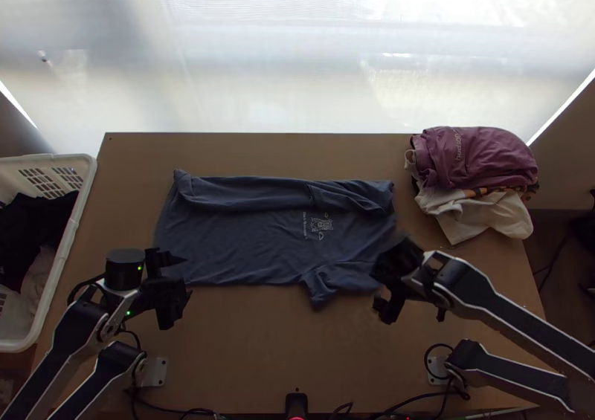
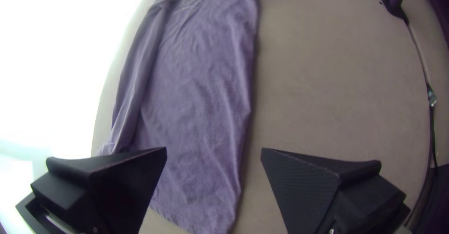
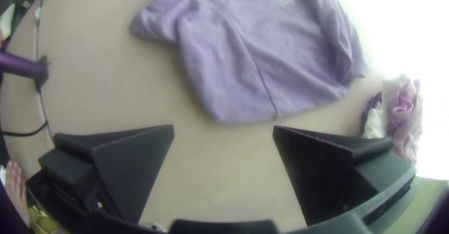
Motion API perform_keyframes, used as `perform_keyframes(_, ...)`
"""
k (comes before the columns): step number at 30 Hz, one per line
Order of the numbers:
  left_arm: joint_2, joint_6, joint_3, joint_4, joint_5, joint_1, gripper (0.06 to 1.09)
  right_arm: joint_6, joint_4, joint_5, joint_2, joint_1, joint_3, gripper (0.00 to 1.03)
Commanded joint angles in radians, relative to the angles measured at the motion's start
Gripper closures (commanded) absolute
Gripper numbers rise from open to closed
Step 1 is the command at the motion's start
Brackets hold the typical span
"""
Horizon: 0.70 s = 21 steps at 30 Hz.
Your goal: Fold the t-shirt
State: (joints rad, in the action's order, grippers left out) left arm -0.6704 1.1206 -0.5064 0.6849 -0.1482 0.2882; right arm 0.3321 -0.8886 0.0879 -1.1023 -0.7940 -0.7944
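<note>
The blue-grey t-shirt (image 1: 260, 234) lies on the table with its far side folded inward in a long strip and one sleeve sticking out toward the near edge. By the shirt's near left corner is my left gripper (image 1: 184, 279); in the left wrist view the left gripper (image 2: 213, 149) stands open above the shirt (image 2: 201, 89). My right gripper (image 1: 379, 290) is at the shirt's near right corner; in the right wrist view the right gripper (image 3: 223, 127) is open, with nothing between its fingers, beside the shirt (image 3: 262, 61).
A maroon garment (image 1: 483, 156) lies on white cloth (image 1: 476, 215) at the table's far right. A white basket (image 1: 74, 219) holding dark clothes stands at the left. Cables run along the near edge. A person's hand (image 3: 16, 187) shows at the right wrist view's edge.
</note>
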Motion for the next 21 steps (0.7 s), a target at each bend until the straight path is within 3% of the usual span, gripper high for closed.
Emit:
perform_keyframes(1,0.054,0.056,0.112,-0.067,0.022,0.042,0.11,0.027,0.043,0.067,0.044,-0.146,0.103,0.05)
perform_keyframes(8,0.040,0.076,0.180,-0.189,0.027,-0.011,0.11,0.024,0.198,0.115,0.007,-0.171,0.173,0.05)
perform_keyframes(21,-0.026,0.174,0.198,-0.265,0.012,-0.153,0.12,0.002,0.376,0.176,-0.064,-0.186,0.228,0.05)
